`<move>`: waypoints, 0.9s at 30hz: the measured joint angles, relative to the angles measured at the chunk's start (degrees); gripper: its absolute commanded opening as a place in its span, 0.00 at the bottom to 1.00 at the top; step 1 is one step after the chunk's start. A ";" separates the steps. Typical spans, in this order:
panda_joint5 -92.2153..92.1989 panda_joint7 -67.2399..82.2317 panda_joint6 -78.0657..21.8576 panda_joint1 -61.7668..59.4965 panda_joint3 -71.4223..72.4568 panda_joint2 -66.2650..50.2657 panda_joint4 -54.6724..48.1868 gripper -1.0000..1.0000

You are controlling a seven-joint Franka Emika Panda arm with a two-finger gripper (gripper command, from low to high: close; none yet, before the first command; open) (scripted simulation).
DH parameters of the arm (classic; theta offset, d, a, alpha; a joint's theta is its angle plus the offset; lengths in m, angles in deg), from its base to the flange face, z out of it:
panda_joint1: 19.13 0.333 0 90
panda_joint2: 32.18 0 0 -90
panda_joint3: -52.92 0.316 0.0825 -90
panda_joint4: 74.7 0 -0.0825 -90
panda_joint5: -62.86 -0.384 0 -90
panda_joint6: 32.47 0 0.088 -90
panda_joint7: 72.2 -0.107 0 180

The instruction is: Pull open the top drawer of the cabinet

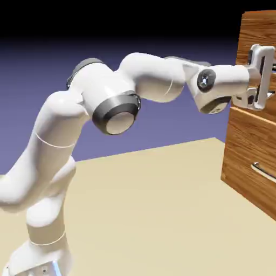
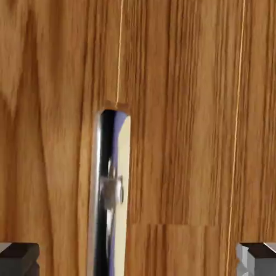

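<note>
White two-finger gripper point(image 1: 257, 75) sits at the reddish-brown wood-grain top drawer point(image 2: 178, 108) of the tall cabinet point(image 1: 250, 156). Jaws spread wide. Silver bar handle point(image 2: 108, 199) lies between them, nearer the hand view's left fingertip point(image 2: 19, 257), untouched.

From my remote seat I see a plain tan table point(image 1: 156, 205) spreading smooth and bare below the claw. Behind it a blue-violet backdrop point(image 1: 48, 64) rises, fading to black point(image 1: 108, 16) above the claw's height. Light is even, with soft shading only.

Tan table point(image 1: 161, 205); lower drawer point(image 1: 253, 161), silver handle point(image 1: 264, 171).
</note>
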 measured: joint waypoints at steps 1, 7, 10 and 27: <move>-0.27 -0.79 0.46 2.08 -1.91 -0.04 -1.04 0.50; -2.22 -0.94 -1.01 11.25 -10.28 2.41 -9.07 0.50; -3.72 0.29 -3.29 16.81 -15.32 4.95 -15.30 0.50; 4.25 -9.52 4.07 -3.86 1.07 -5.41 7.22 0.00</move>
